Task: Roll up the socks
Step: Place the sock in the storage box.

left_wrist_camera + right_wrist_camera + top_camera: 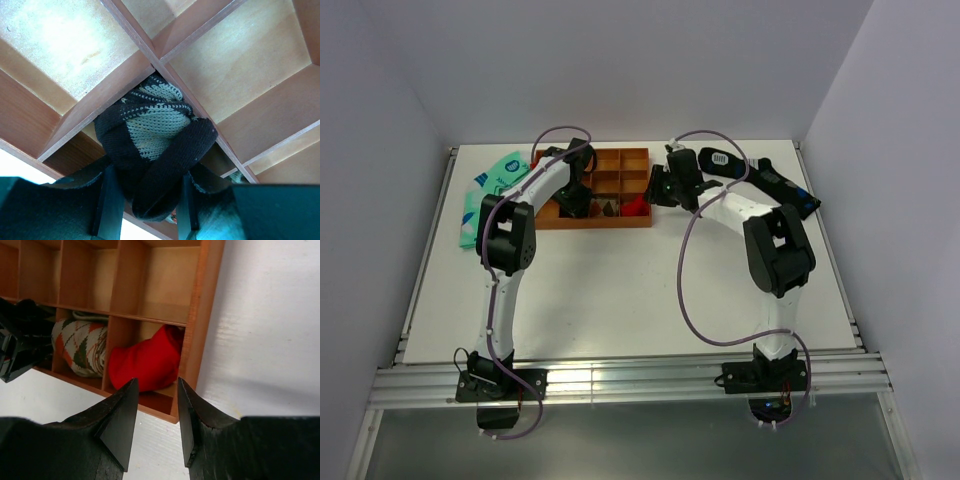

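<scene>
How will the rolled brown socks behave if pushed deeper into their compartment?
Probably soft: the rolled socks bulge around the left gripper, so they should squash, not resist. The knit looks grippy, unlikely to slip. The cuff wrapped over may hold the roll; tray walls should stop rolling.

Overhead camera from behind, wrist cameras close above, all sharing wooden tray (620, 224)

We see the left gripper (146, 209) clasping the socks (155, 125) (rolled, dark cuff outside); they sit in one wooden tray (240, 65) compartment.

White table (620, 290) between plain pale walls (650, 60) (metal rail (640, 381) along near edge)
</scene>
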### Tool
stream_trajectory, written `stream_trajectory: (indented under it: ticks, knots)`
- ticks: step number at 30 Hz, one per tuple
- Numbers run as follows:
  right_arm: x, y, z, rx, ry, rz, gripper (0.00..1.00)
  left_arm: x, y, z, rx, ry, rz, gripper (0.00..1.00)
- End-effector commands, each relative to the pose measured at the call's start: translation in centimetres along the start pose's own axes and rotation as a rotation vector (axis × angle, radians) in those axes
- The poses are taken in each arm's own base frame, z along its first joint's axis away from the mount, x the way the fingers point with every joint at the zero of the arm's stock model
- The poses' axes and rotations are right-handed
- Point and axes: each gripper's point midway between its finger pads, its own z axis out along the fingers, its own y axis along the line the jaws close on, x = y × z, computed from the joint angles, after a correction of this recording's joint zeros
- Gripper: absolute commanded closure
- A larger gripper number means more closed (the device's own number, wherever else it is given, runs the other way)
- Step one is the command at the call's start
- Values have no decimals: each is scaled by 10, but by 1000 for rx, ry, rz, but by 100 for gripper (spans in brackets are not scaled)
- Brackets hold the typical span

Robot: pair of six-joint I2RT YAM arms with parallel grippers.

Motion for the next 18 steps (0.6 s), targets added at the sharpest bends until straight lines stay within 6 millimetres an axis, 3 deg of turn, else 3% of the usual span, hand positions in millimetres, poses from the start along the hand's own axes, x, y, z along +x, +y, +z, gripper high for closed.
stream_trajectory:
  ticks: [1,10,18]
  knots:
    - [-23,21,-4,-38,-49,-21,55,-3,34,40,-147,-40,60,100]
    - [-8,-5,12,99,-13,-16,58,-4,33,40,-148,-42,60,100]
    - [3,-10,20,119,34,-31,59,-6,30,37,-143,-48,61,100]
